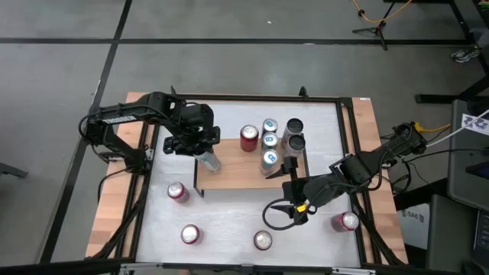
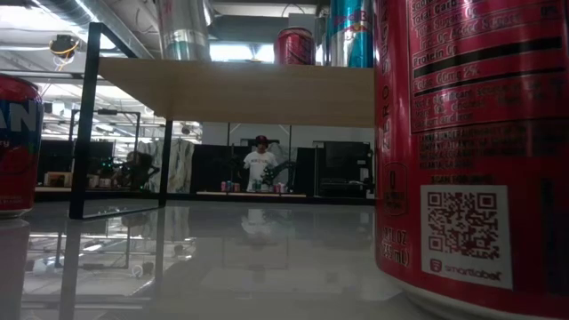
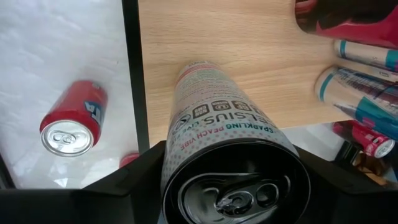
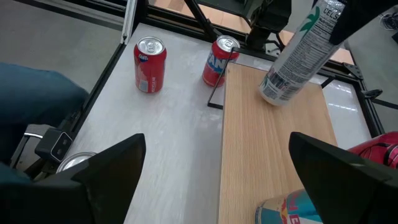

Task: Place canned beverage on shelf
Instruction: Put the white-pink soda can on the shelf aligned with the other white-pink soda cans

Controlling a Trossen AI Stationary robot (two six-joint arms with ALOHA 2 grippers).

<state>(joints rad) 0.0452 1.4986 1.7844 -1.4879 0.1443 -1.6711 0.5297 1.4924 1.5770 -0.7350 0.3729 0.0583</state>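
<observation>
— Gripping what, on the left?
— Clamped on a tall slim silver can with green and pink lettering, left gripper closed round its upper end. Tilted, base over the near-left part of the low stand's light wooden top board; touching the board or not, cannot tell.
— And on the right?
— Standing wide apart, empty: right gripper high over the white tabletop, in front of the stand's right end.
— Already on the board?
— Short red can toward the back, then three blue-and-silver cans in a cluster, then two dark-topped cans further right.
— Loose on the tabletop?
— Red can just off the stand's front-left black leg; another red can nearer the front; a silver-topped can front centre; a red can at the right, beside the right arm.
— Beyond the table?
— In the low view, a person in a white top, far back in the room.
</observation>
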